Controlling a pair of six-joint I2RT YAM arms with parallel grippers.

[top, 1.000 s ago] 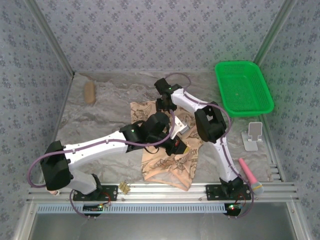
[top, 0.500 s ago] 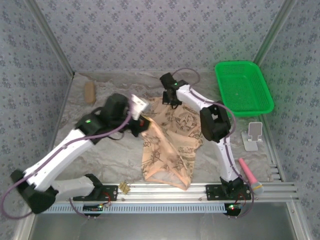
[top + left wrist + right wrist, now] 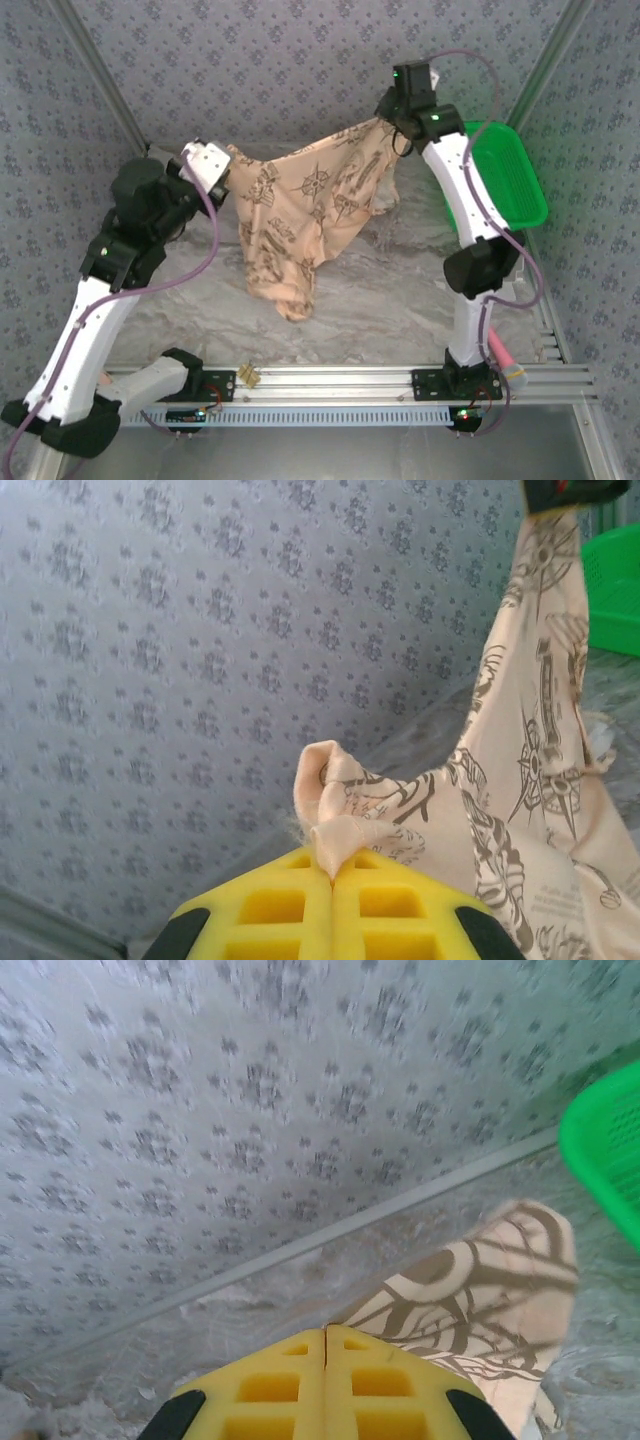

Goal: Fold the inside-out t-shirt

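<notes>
The inside-out t-shirt [image 3: 305, 205], tan with dark brown compass prints, hangs in the air, stretched between my two raised grippers. Its lowest fold droops toward the table near the middle. My left gripper [image 3: 224, 160] is shut on one bunched corner; in the left wrist view a cream twist of the t-shirt [image 3: 345, 815] pokes out of the left gripper [image 3: 332, 868], whose yellow jaws are pressed together. My right gripper [image 3: 388, 118] holds the opposite corner high at the back. In the right wrist view the right gripper [image 3: 326, 1332] has its jaws pressed together and the t-shirt [image 3: 480, 1295] comes out beside them.
A green plastic basket [image 3: 505, 180] stands at the back right, just behind the right arm; it also appears as the basket [image 3: 615, 590] and the basket [image 3: 605, 1145] in the wrist views. A pink-handled brush [image 3: 502, 355] lies by the right base. Patterned walls close in at the back and sides.
Both arms have risen and spread apart, lifting the t-shirt off the table. The right gripper closed on its far corner and carried it up and to the right.
</notes>
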